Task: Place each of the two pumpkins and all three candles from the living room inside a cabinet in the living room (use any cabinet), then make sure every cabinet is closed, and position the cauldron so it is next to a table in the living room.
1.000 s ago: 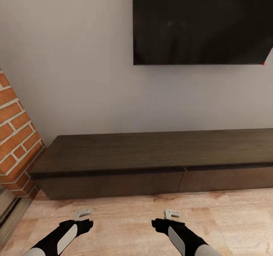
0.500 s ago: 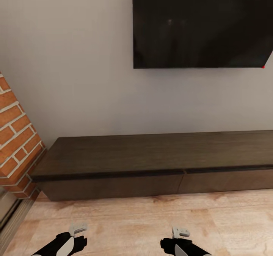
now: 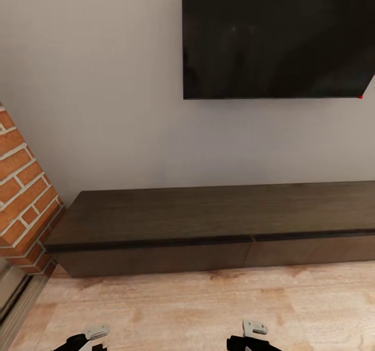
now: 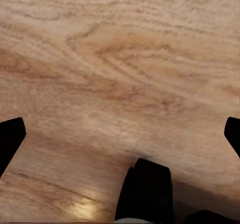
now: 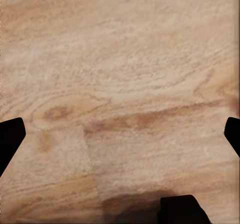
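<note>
A long low dark-brown wooden cabinet (image 3: 219, 221) stands against a plain pale-grey wall (image 3: 104, 106), its flat top bare and its two visible wide drawer fronts flush and shut, with one seam between them. Above it hangs one large black flat screen (image 3: 276, 36), well apart from the cabinet top. At the cabinet's left end one red-brick pillar with pale mortar lines (image 3: 23, 195) comes close to its corner, narrowing the room on that side. In front of the cabinet lies a broad band of light wood-grain floor (image 3: 208, 304), open between the cabinet's base and the robot's arms.

At the head view's lower edge the left gripper (image 3: 88, 336) and the right gripper (image 3: 254, 330) show as pale-grey tips on black arms, set well apart and both over bare floor. In each wrist view the two black fingertips, left gripper (image 4: 120, 139) and right gripper (image 5: 120, 139), sit at opposite edges, spread wide with nothing between them but floorboards.
</note>
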`<state>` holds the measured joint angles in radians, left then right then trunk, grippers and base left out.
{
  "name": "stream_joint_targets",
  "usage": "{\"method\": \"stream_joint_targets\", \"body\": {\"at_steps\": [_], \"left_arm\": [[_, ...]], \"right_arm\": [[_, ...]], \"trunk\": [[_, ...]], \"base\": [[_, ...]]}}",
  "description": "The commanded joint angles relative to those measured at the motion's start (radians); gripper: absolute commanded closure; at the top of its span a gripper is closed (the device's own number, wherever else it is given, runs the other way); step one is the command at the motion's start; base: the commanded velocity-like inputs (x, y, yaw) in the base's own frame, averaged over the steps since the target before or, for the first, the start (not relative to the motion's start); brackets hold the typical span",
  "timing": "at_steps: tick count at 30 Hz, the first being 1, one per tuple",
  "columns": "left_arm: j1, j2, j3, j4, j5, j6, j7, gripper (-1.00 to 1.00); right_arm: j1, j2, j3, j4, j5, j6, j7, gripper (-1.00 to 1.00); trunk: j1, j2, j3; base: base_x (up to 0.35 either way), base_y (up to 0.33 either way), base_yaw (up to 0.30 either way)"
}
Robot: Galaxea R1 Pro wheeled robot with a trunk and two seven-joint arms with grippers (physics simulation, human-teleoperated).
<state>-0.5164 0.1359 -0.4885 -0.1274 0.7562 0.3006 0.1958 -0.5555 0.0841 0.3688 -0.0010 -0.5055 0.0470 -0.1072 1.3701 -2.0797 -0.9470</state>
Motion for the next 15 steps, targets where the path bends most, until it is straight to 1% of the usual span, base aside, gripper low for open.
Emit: {"method": "stream_joint_targets", "body": {"at_steps": [1,5,8,10,13,15], "left_arm": [[0.000,0.000,-0.008,0.006,0.008,0.000,0.007,-1.00],[0.001,0.000,-0.009,0.021,-0.001,-0.013,0.007,-1.00],[0.003,-0.001,-0.009,0.024,-0.004,-0.022,0.007,-1.00],[0.006,-0.002,-0.009,0.025,-0.004,-0.028,0.007,-1.00],[0.015,-0.002,-0.010,0.026,-0.004,-0.031,0.007,-1.00],[0.024,-0.001,-0.010,0.026,-0.005,-0.032,0.007,-1.00]], "right_arm": [[0.000,0.000,0.009,0.001,-0.007,0.000,-0.004,-1.00],[0.019,0.000,0.009,0.002,-0.006,-0.024,-0.005,-1.00],[0.048,0.000,0.009,0.002,-0.006,-0.069,-0.005,-1.00],[0.071,0.000,0.009,0.003,-0.007,-0.116,-0.005,-1.00],[0.097,0.000,0.009,0.003,-0.009,-0.166,-0.005,-1.00],[0.110,0.000,0.009,0.003,-0.009,-0.182,-0.005,-1.00]], "trunk": [[-0.004,0.007,0.002],[-0.019,0.035,0.015],[-0.031,0.056,0.024],[-0.039,0.070,0.031],[-0.050,0.091,0.040],[-0.058,0.105,0.046]], "base": [[0.000,0.000,0.000],[0.000,0.000,0.000],[0.000,0.000,0.000],[0.000,0.000,0.000],[0.000,0.000,0.000],[0.000,0.000,0.000]]}}
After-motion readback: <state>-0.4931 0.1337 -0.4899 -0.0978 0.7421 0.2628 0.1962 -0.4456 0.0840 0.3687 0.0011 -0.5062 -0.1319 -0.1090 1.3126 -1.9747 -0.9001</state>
